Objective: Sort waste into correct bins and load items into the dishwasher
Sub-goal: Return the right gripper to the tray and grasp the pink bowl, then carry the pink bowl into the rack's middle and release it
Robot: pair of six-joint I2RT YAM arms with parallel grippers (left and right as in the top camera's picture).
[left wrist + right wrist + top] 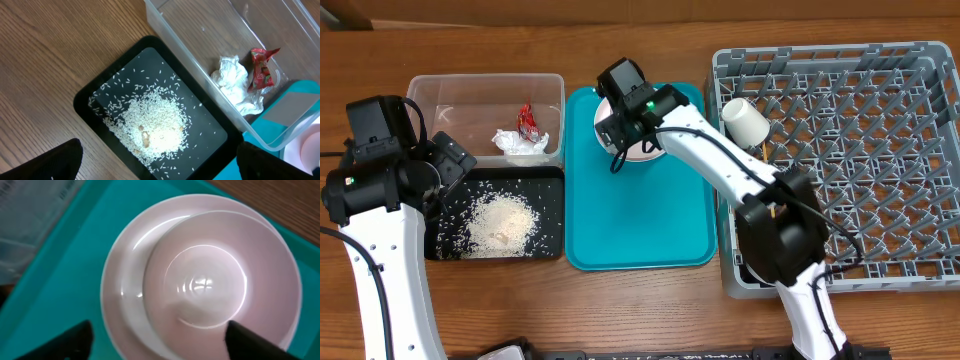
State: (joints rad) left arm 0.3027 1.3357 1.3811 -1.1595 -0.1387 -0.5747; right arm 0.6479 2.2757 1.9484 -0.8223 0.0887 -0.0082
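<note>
I count wrapper (527,120) and tissue (515,143) binned, rice still on the black tray, cup (745,122) in the rack (880,60) (good so far), bowl (205,275) and plate (125,280) left at the teal tray (640,220)'s far edge; left gripper (160,160) and right gripper (162,337) spread, empty.

Right wrist view: the lower edge cuts off the pink plate (125,295), and the fingers (70,342) appear only as dark, blurred tips. Overhead, the right gripper (620,120) hides most of that plate. Left wrist view: the clear tub (192,57) runs off the top and right edges.
</note>
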